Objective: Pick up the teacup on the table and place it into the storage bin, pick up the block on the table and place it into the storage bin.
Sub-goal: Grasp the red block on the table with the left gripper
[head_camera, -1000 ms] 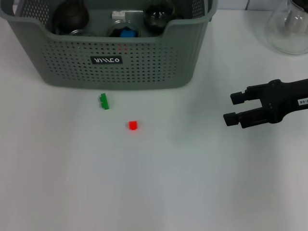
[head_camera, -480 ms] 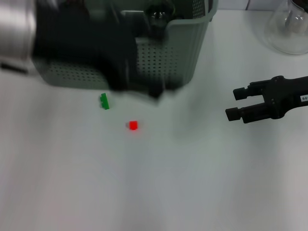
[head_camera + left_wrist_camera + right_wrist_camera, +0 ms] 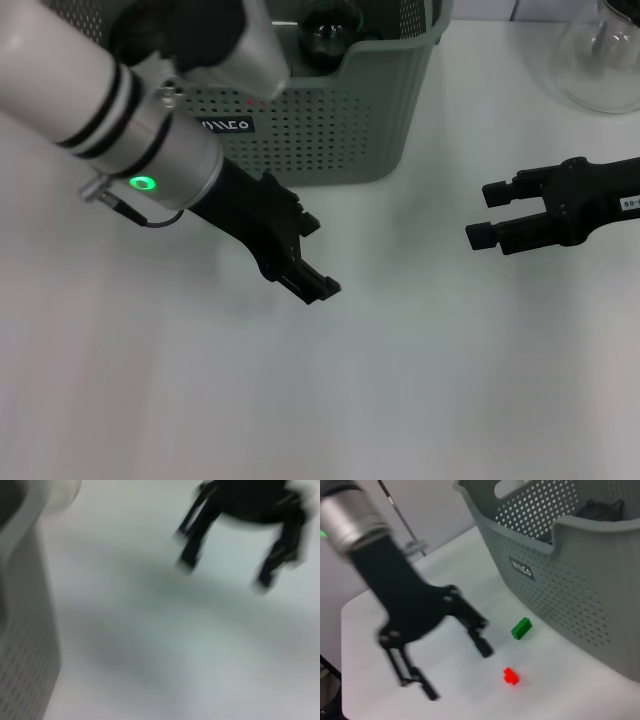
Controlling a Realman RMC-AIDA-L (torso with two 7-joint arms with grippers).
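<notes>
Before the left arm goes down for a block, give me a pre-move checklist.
1. Left end effector open and empty: ok.
2. Green block lying free, apart from the storage bin: ok.
3. Red block free, apart from the green block: ok.
4. Blocks visible in the head view: not ok, the left arm covers them.
5. Left end effector lined up over one block: cannot tell.
6. Right end effector open, empty, off to the right side: ok.
</notes>
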